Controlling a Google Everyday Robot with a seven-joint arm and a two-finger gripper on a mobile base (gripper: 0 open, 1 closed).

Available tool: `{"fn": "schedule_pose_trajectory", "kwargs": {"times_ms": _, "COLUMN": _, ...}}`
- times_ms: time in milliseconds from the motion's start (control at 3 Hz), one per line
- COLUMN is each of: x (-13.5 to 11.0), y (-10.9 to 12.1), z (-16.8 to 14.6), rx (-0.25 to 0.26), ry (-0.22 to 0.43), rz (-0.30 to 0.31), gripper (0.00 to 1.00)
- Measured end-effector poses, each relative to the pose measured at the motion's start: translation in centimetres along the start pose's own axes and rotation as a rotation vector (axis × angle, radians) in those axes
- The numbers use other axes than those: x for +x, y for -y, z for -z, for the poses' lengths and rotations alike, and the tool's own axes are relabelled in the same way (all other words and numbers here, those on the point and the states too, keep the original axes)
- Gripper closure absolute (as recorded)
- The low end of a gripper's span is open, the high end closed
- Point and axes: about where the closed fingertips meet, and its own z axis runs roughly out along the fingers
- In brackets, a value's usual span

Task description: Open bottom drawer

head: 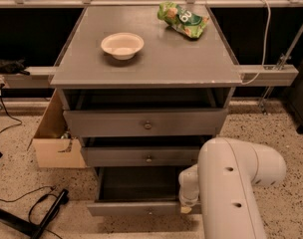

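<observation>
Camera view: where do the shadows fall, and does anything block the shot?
Camera view: the cabinet top is evenly lit; the bottom drawer is shadowed inside; the white arm blocks the lower right, its gripper at that drawer's right front corner.

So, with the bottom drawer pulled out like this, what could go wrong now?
1. The end effector sits at the right end of the grey wooden bottom drawer, by its front; moving away carelessly could catch it.
2. The drawer stands far out; more pull might bring it right out of the cabinet.

Single high view, angled down onto cabinet (156, 61) front, close, own arm (236, 183) foreground, pincer (187, 203) low centre-right
</observation>
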Motion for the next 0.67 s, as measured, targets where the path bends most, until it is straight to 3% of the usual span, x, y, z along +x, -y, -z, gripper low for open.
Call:
{"fn": "schedule_pose_trajectory", "kwargs": {"times_ms": 333, "x": 0.00, "y": 0.00, "z": 0.00, "rx": 0.000, "ry": 0.000, "rz": 0.000, "gripper": 0.04}}
{"fn": "schedule_pose_trajectory", "kwargs": {"times_ms": 667, "x": 0.00, "y": 0.00, "z": 0.00, "rx": 0.000, "ry": 0.000, "rz": 0.000, "gripper": 0.00}}
